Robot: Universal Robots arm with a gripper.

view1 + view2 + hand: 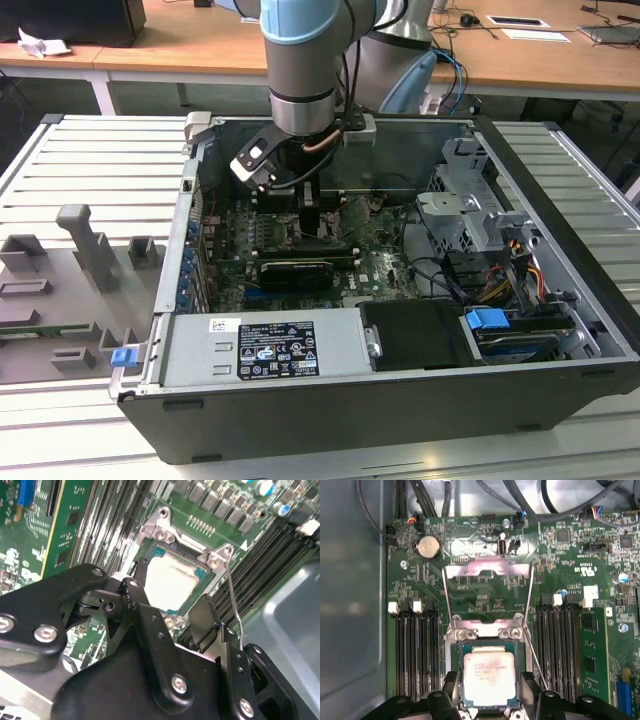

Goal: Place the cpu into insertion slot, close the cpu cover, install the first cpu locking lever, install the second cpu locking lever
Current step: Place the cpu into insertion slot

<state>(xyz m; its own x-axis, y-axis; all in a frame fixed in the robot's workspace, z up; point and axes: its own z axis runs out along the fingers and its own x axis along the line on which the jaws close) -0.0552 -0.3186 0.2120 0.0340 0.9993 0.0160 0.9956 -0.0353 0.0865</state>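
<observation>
We see the cpu [489,677] lying flat in the insertion slot [455,666]. The cpu cover [487,570] stands tilted up off the slot at its hinged edge. Our gripper [172,587] hangs just above the slot, released, fingers [451,682] straddling the cpu.

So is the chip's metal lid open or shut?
Open. In the first wrist view the cpu cover is swung back on its hinge, and the cpu lies bare.

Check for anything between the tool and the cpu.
Nothing visible does. The cpu lies in the insertion slot right at the tool, with the cpu cover standing open, clear of it.
</observation>
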